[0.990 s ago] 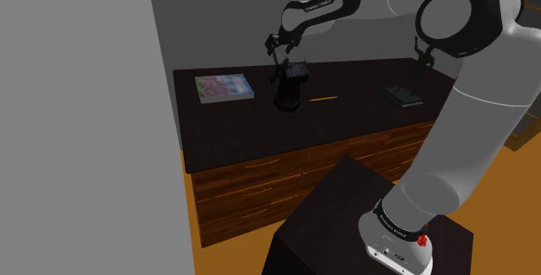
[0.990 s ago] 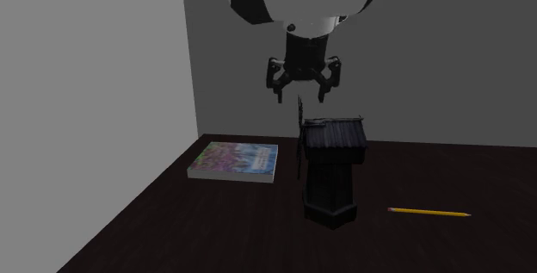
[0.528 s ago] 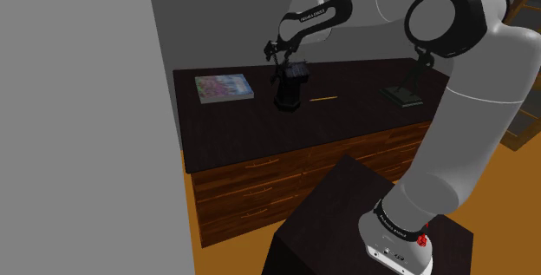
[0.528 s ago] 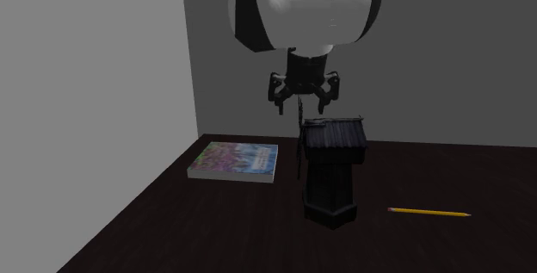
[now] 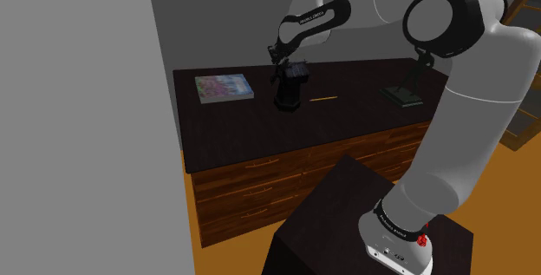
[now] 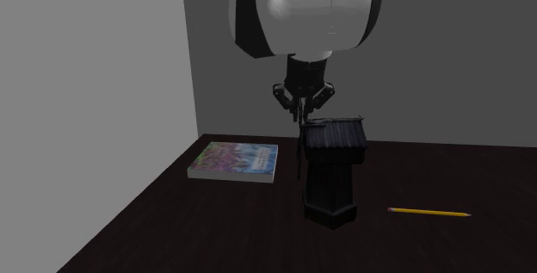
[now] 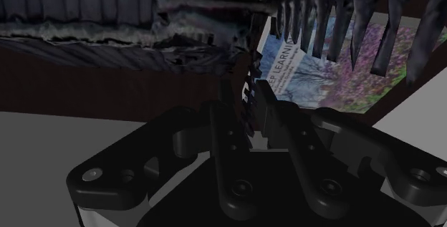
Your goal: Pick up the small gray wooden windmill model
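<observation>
Second exterior view shows the end effector (image 6: 302, 112) pointing straight down with its black fingers drawn narrow, pinched on the upper tip of a thin upright sail blade (image 6: 299, 155). That blade belongs to the windmill model (image 6: 331, 172), which is dark grey with a ribbed roof. The model stands upright on the dark tabletop (image 6: 215, 228), directly below the end effector and a little toward this view's right.

In the wrist view the two fingers (image 7: 231, 118) stand close together with the slim strip of the blade between them, and the pads look pressed against it. Beyond the fingertips hangs a comb-like lattice sail (image 7: 337, 18), with the roof slats off to the other side.

A colourful book (image 6: 234, 161) lies flat on the tabletop, below the end effector and off to the second exterior view's left, clear of the model (its cover also shows past the fingertips in the wrist view). A yellow pencil (image 6: 428, 213) lies on the far side of the model from the book, apart from it. A grey wall (image 6: 103, 99) rises behind the end effector.

In the shoulder view, a dark upright object on a flat base (image 5: 403, 95) sits well apart from the end effector, toward that view's right. The tabletop tops a wooden dresser (image 5: 260, 178). Only the windmill's own roof and sails crowd the fingers.
</observation>
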`<state>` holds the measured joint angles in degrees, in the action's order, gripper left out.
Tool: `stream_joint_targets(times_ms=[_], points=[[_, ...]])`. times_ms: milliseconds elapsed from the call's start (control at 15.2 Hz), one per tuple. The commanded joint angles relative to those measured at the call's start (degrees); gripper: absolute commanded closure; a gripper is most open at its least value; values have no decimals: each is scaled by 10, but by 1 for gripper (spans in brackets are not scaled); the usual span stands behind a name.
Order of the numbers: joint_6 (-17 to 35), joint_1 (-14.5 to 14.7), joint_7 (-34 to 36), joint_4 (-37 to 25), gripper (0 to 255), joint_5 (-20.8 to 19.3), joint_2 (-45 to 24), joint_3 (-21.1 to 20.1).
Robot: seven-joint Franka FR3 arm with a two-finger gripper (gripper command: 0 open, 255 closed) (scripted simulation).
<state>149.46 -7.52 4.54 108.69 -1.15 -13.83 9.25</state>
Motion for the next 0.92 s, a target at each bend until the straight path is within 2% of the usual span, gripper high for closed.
stream_joint_targets(times_ms=[0, 198, 858], points=[[0, 0, 0, 0, 255, 0, 0, 0], [1, 0, 0, 0, 255, 0, 0, 0], [-69, 1, 0, -42, 255, -4, 27, 1]])
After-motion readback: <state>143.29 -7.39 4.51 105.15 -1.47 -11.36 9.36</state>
